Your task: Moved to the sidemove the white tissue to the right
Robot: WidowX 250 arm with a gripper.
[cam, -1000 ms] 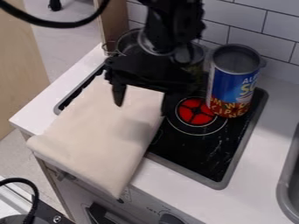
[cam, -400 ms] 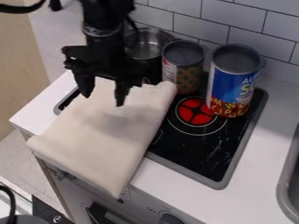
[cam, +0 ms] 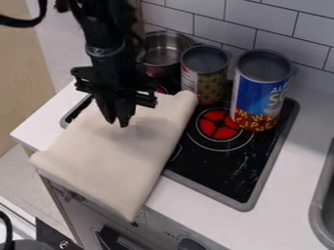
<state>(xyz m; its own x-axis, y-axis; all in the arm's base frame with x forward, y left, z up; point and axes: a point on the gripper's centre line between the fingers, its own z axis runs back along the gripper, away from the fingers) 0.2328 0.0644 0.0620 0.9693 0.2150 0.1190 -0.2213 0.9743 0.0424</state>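
Well, the tool (cam: pixel 117 121) had just drawn its fingers in: set wide apart in the 2 earlier frames, they were now narrow, tips nearly together and pointing down at the far left part of the white cloth (cam: pixel 108 156). The arm (cam: pixel 108 36) had first swung leftward, off the cloth's far right corner, and had then come a little lower. Whether the tips had caught a fold or only met above it, I could not tell.

The cloth's outline matched the last frame. It lay flat over the left side of the stovetop (cam: pixel 212 168) and the bench (cam: pixel 287 183), its near end past the front edge, its far right corner close to the foot of the spotted can (cam: pixel 207 78). So the move to the right had probably not begun; the narrowing looked like a try at a grip.

Next would come a low drag or a slight lift to the right. The blue can (cam: pixel 261 93) stood beside the spotted can, with a metal pot (cam: pixel 163 51) behind, and a careless sweep could knock either of the 2 cans. Being soft, the cloth would likely bunch or slip if only its top surface was pinched.
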